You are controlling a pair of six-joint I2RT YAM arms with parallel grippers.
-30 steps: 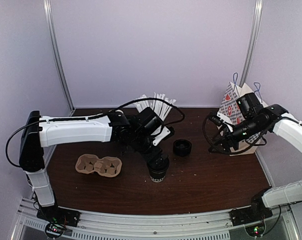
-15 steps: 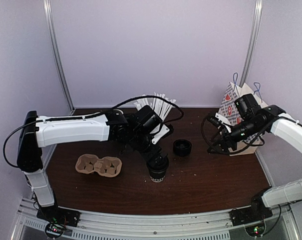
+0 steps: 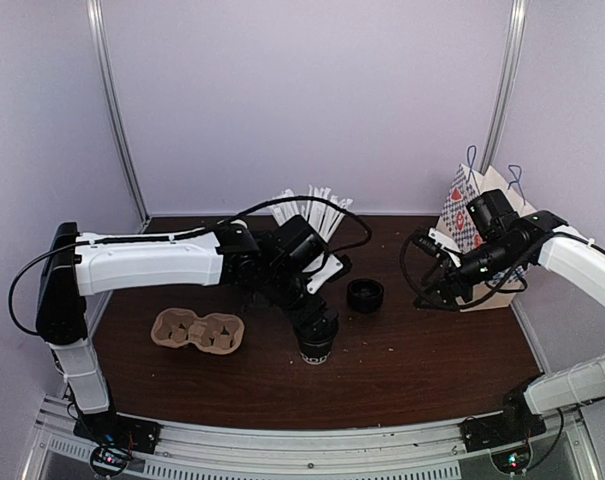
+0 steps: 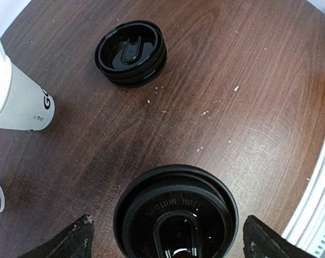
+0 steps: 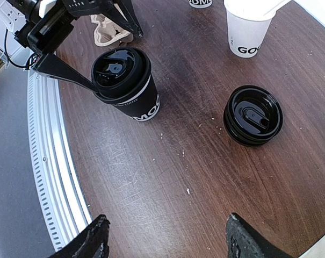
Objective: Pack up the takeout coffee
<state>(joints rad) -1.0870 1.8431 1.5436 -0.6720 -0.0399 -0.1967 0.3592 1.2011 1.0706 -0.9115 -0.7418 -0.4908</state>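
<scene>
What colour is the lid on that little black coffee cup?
Black. The lid shows best in the left wrist view.

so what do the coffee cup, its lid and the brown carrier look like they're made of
Coffee cup: likely paper, matte black with white printed lettering. Lid: probably plastic, glossy black with moulded ridges and raised text. Carrier: seemingly moulded pulp, dull tan with soft, lumpy contours.

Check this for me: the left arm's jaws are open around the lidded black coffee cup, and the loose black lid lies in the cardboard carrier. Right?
Not quite. The top view shows the loose black lid on the bare table, apart from the cardboard carrier. The rest holds: the left gripper has its jaws open around the lidded black coffee cup.
</scene>
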